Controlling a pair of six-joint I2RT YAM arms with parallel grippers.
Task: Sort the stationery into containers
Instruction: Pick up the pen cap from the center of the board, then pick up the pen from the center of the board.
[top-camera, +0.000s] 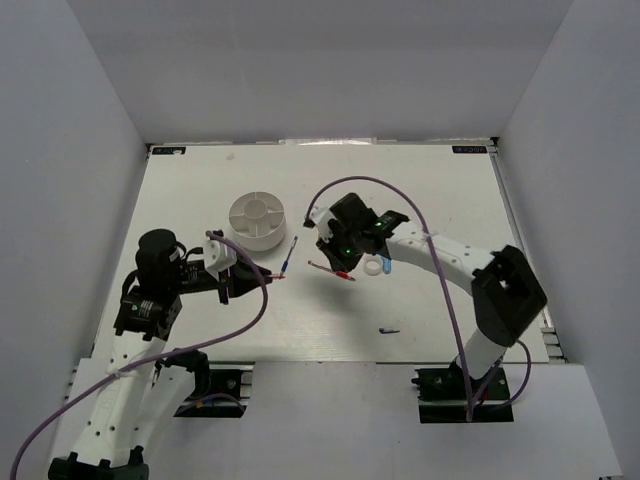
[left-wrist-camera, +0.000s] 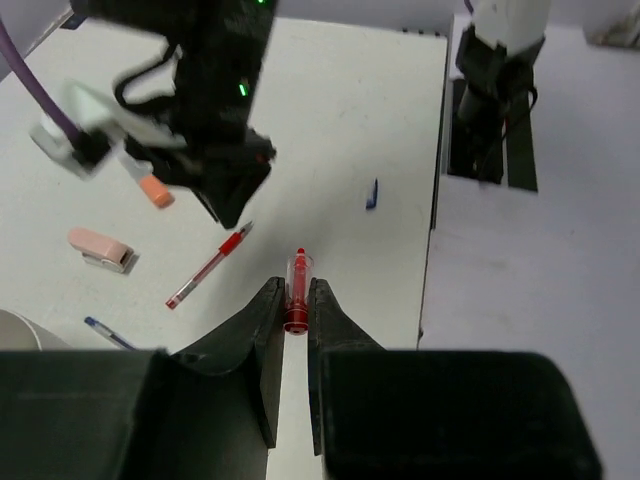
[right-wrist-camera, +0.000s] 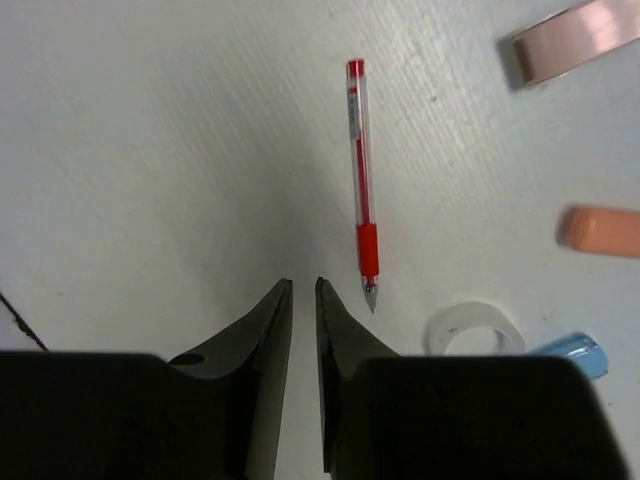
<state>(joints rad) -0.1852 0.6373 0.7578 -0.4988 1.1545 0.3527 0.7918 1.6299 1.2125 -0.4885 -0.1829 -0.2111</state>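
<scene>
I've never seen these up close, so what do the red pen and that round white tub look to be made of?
The red pen looks like clear glossy plastic: its ink tube shows through the barrel, with a red, perhaps rubbery, grip near the tip. The round tub seems to be opaque white plastic with thin moulded dividing walls, though the overhead view is too small to judge its finish.

We see a lab test cell: plain white panel walls (top-camera: 80, 150) box in a flat white desk (top-camera: 420, 190).

Both arms (top-camera: 455, 265) have white link shells, black joint housings, looping purple cables, green indicator lights, and black wedge-shaped fingers (right-wrist-camera: 262, 330).
</scene>
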